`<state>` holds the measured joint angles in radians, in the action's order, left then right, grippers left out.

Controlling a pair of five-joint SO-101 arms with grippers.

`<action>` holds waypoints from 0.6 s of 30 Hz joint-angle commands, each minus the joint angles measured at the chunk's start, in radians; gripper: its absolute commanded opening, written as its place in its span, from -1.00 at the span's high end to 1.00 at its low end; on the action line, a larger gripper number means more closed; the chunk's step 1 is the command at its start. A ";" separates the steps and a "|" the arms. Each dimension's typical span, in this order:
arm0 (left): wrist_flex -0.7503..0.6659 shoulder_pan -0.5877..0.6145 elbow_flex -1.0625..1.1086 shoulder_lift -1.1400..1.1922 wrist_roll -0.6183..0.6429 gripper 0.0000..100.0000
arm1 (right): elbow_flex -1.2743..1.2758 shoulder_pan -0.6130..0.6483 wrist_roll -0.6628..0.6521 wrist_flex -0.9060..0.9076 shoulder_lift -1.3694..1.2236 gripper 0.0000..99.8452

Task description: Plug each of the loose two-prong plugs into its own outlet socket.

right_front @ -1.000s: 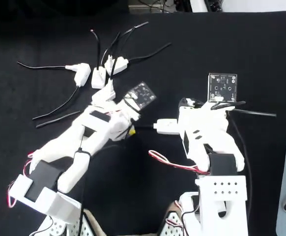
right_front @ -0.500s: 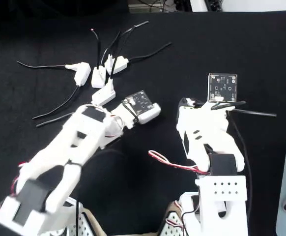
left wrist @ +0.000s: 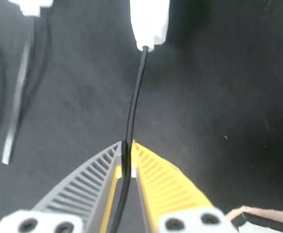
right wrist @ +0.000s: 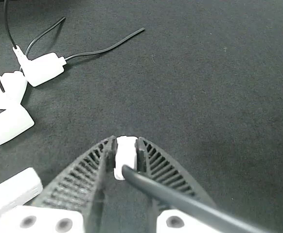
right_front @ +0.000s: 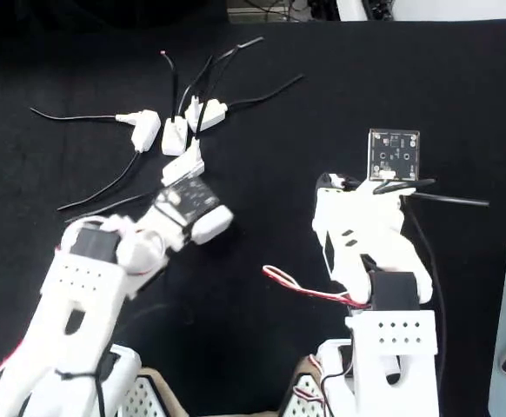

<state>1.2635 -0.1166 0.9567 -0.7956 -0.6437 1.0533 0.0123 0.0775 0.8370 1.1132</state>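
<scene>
Well left of the right gripper, the left gripper (left wrist: 127,148) pinches shut on a thin cord (left wrist: 134,97), likely too floppy to steer its light white plug (left wrist: 150,22), better held by its rigid body, as the right gripper (right wrist: 126,143) grips 1 other plug (right wrist: 124,158) over the bare black table.

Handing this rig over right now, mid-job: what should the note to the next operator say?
Left hand: shut on the thin black cable of a white two-prong plug, over the black table.
Right hand: shut on a small white plug, over the bare black table.
Other loose white plugs lie clustered on the left arm's side.
Done: no plug visibly seated. Left: every plug.
</scene>
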 commanded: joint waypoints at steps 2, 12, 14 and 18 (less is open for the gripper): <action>-0.023 0.024 0.159 -0.153 -0.005 0.94 | -0.005 -0.008 0.003 -0.017 -0.005 0.97; -0.132 0.223 0.246 -0.336 0.184 0.36 | 0.024 0.061 0.003 -0.021 -0.005 0.97; -0.144 0.205 0.245 -0.379 0.190 0.36 | 0.025 0.075 0.003 -0.021 -0.005 0.97; -0.150 0.108 0.251 -0.450 0.227 0.36 | 0.027 0.078 0.003 -0.021 -0.005 0.97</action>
<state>1.1362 0.0721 1.2144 -1.1807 -0.4641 1.0871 0.0736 0.0775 0.8370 1.1147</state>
